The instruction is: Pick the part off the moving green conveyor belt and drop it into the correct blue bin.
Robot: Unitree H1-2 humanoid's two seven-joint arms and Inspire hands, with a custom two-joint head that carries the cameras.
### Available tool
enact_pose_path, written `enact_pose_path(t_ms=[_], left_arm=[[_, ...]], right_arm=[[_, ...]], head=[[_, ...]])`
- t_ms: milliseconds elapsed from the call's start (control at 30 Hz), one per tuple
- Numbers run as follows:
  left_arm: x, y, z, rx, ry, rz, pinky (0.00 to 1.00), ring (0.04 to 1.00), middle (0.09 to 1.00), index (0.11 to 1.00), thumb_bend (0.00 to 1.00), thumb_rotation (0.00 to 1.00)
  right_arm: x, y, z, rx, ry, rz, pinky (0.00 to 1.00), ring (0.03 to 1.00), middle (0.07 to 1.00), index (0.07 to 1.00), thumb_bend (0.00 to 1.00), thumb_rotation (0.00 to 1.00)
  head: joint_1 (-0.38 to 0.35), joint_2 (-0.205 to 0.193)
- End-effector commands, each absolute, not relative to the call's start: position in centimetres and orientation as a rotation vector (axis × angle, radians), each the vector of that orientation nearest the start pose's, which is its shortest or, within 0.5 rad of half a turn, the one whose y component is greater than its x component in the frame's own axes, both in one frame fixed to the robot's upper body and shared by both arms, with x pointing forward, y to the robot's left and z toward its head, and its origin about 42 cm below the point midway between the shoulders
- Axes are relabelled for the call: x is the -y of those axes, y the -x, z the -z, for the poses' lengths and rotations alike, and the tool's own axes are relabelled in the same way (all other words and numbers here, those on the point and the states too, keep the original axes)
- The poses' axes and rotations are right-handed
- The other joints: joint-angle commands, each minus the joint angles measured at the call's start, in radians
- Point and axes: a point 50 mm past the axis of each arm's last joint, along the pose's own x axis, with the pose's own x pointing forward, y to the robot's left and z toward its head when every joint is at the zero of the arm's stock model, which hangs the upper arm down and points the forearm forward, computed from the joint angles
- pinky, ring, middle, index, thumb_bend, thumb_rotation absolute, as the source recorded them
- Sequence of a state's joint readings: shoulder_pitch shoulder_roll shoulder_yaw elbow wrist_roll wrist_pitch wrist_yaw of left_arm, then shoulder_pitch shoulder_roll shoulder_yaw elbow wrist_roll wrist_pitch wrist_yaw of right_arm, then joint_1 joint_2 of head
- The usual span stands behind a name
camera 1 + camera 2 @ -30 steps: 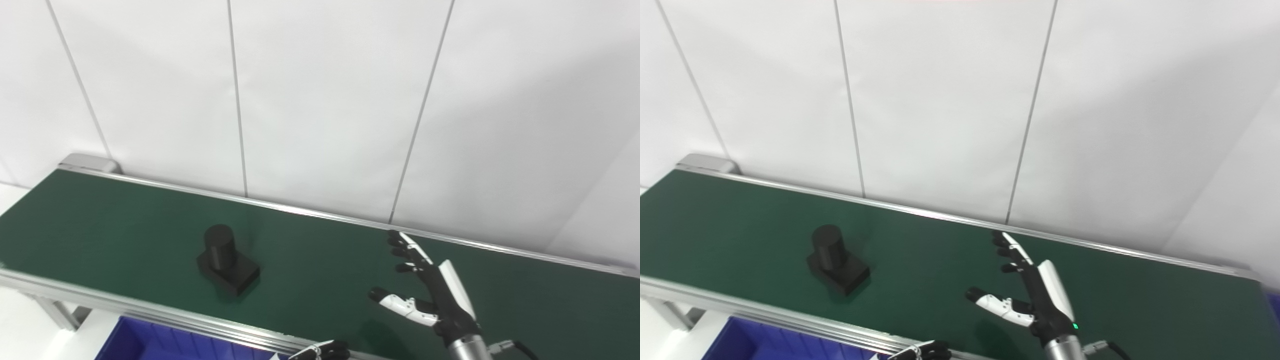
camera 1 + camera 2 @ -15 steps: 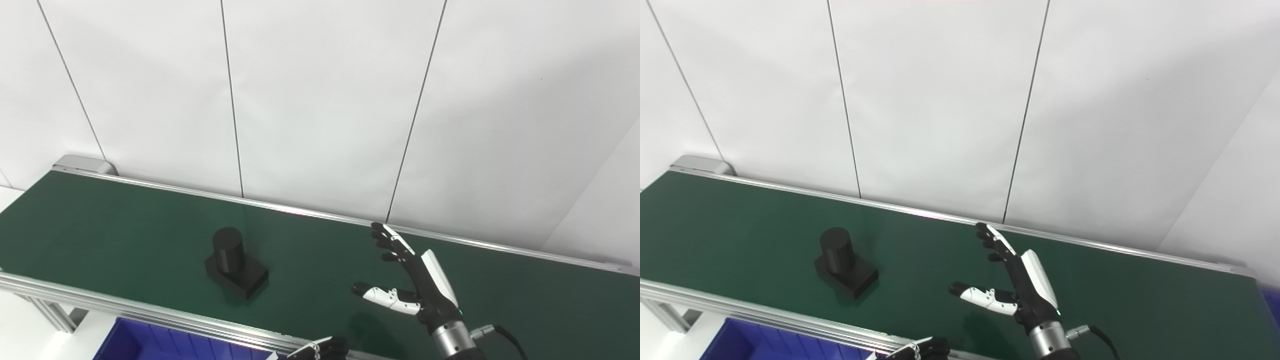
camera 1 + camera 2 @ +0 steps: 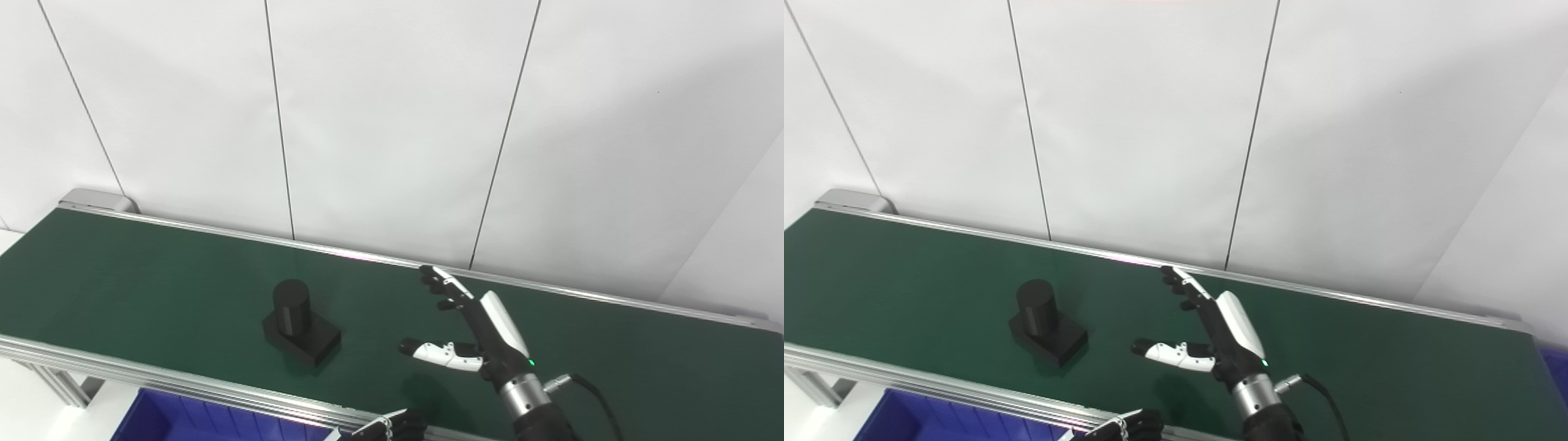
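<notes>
part (image 3: 299, 323): black, a cylinder standing on a square base, upright on the belt, toward the near rail; untouched.
belt (image 3: 153, 275): green conveyor belt, taken as landmark; rails seen on the near and far sides.
right hand (image 3: 474, 334): held just above the belt, downstream of the part and well apart from it; fingers spread wide and stretched toward the far rail, thumb pointed back at the part; nothing held. Judged to be set as an open pocket facing the part so it can be closed on when near.
left hand (image 3: 392, 427): only dark fingertips seen at the bottom edge, just off the belt's near rail; open or closed cannot be told; judged to be waiting.
blue bin (image 3: 184, 422): one bin seen below the near rail, beneath the part's stretch of belt; a sliver of blue past the belt's right end in the right eye view, possibly another bin, not certain.
step: pre-grasp, pick not yet made.
next move: closing around the cylinder is judged best, since the stub gives the fingers something to wrap.
risk: part may be knocked over if the thumb meets it first.
</notes>
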State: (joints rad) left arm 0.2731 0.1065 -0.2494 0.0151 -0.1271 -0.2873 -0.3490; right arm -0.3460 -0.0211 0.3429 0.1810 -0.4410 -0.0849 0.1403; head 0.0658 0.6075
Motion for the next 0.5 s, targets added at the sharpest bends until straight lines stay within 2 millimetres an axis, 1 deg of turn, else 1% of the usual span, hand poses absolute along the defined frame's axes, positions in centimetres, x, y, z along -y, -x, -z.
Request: enact_pose_path(t_ms=[0, 100, 300, 467], left_arm=[[-17.1, -17.6, -5.6, 0.041, 0.085, 0.511, 0.84, 0.872, 0.88, 0.874, 1.0, 0.29], [-16.7, -17.6, -5.6, 0.041, 0.085, 0.51, 0.84, 0.869, 0.875, 0.867, 1.0, 0.29], [-15.9, -17.7, -5.7, 0.045, 0.091, 0.515, 0.84, 0.87, 0.877, 0.868, 1.0, 0.28], [-15.4, -17.7, -5.9, 0.048, 0.083, 0.516, 0.83, 0.865, 0.876, 0.869, 1.0, 0.27]], right_arm=[[7.4, -37.2, -17.3, 0.372, 0.56, -0.543, 0.76, 0.842, 0.856, 0.899, 0.8, 0.6], [6.7, -37.3, -17.3, 0.364, 0.578, -0.583, 0.78, 0.849, 0.863, 0.906, 0.81, 0.61], [5.8, -37.9, -17.2, 0.336, 0.576, -0.645, 0.77, 0.851, 0.865, 0.91, 0.81, 0.61], [4.8, -38.9, -16.3, 0.289, 0.547, -0.675, 0.78, 0.86, 0.871, 0.909, 0.8, 0.57]], head=[[0.003, 0.0], [0.027, 0.003], [0.06, 0.008], [0.074, 0.012]])
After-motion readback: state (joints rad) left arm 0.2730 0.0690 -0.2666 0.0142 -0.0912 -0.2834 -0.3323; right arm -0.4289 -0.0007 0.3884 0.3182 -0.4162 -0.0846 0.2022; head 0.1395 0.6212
